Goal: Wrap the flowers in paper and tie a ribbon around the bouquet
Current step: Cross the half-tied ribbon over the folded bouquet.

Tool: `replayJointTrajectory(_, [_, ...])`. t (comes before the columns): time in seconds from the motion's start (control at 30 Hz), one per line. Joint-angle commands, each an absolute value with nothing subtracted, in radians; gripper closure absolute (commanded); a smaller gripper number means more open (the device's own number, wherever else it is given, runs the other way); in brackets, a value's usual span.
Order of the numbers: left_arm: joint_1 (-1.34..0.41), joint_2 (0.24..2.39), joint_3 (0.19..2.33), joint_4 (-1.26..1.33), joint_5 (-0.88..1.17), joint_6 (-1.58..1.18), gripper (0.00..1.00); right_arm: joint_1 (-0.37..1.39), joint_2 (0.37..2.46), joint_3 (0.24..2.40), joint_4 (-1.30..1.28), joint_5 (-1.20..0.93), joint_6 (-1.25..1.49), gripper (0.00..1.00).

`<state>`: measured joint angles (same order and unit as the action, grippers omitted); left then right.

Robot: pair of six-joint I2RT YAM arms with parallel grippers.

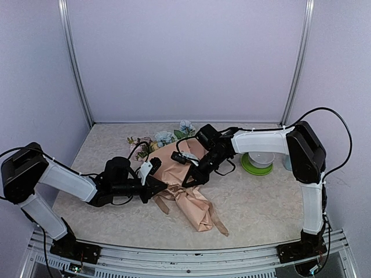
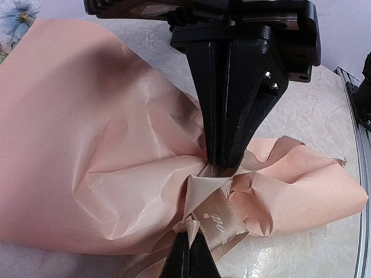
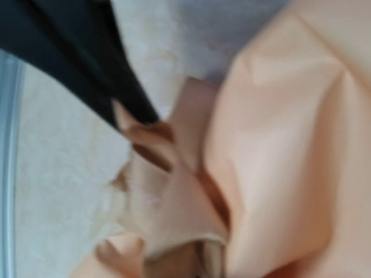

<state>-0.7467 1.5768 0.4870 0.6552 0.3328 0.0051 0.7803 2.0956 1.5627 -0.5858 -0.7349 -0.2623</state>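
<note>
Ribbon tails: loose ends of the ribbon (image 2: 215, 219) trailed off on the surface (image 1: 261, 202) beside the pointed tail, closest to me.
Bouquet: the bouquet (image 1: 194, 209) lay on its side mid-surface, narrow tail toward the arm bases and wide rim pointing to the far wall.
Paper: the paper (image 2: 87, 145) was bunched and creased at the waist, where the ribbon was wrapped in a loopy knot.
Left gripper: the left gripper (image 2: 223, 167) was fully closed, with its tips pushed into the gathered waist right at the top of the knot. Couldn't tell if it actually had a strand pinched.
Right gripper: the right gripper (image 2: 189, 246) came in from the other side of the knot, nearly closed. As far as I could make out it was clamped on a bit of the ribbon, but its own camera was a blurry mess.
Flowers: the flowers (image 1: 164, 138) poked out past the rim, blue and white blooms with some leaves.
Far right: a white bowl (image 1: 259, 158) sat on a green plate (image 1: 257, 169), well apart from the bouquet.
</note>
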Motion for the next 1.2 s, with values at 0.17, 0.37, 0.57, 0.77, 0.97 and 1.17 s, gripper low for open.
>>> replayJointTrajectory(0.17, [-0.752,1.573,0.493,0.659,0.335,0.013,1.00,0.789,2.109,1.603,-0.566,-0.597,-0.267,0.85])
replayJointTrajectory(0.37, [-0.759,1.592,0.508,0.671,0.339,0.009,1.00,0.814,2.143,1.639,-0.645,-0.747,-0.391,0.89])
replayJointTrajectory(0.57, [-0.761,1.597,0.510,0.667,0.338,0.012,1.00,0.820,2.169,1.643,-0.693,-0.804,-0.436,0.90])
replayJointTrajectory(0.77, [-0.761,1.597,0.509,0.664,0.336,0.017,1.00,0.824,2.150,1.638,-0.660,-0.809,-0.429,0.88])
replayJointTrajectory(0.97, [-0.761,1.590,0.507,0.668,0.336,0.013,1.00,0.824,2.138,1.623,-0.643,-0.806,-0.424,0.76])
replayJointTrajectory(1.17, [-0.762,1.592,0.510,0.686,0.343,0.005,1.00,0.824,2.159,1.640,-0.655,-0.746,-0.426,0.67])
